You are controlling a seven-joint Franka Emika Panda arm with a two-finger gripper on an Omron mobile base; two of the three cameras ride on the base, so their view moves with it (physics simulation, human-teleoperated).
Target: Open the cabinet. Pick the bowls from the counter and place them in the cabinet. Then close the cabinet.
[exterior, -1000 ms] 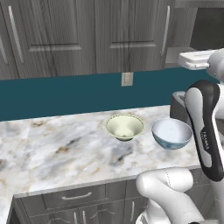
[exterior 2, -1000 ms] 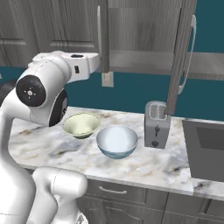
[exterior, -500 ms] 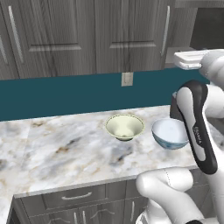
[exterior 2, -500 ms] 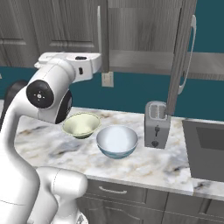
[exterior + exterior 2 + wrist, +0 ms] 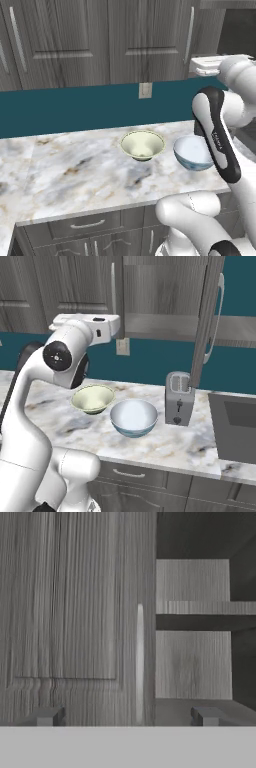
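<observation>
**Gripper wide open short of the cabinet handle, bowls on the counter**

The gripper (image 5: 125, 716) stands fully open and empty, its two tips still back from the silver bar handle (image 5: 140, 662) of the cabinet's (image 5: 165, 301) left door, which is shut. The right door (image 5: 207, 316) hangs swung outward, showing a shelf inside. The cream-green bowl (image 5: 143, 144) and the blue-patterned bowl (image 5: 192, 152) sit near each other on the marble counter (image 5: 70, 170), beside a toaster (image 5: 179, 398). Small lettering on the arm is too tiny to read.
</observation>
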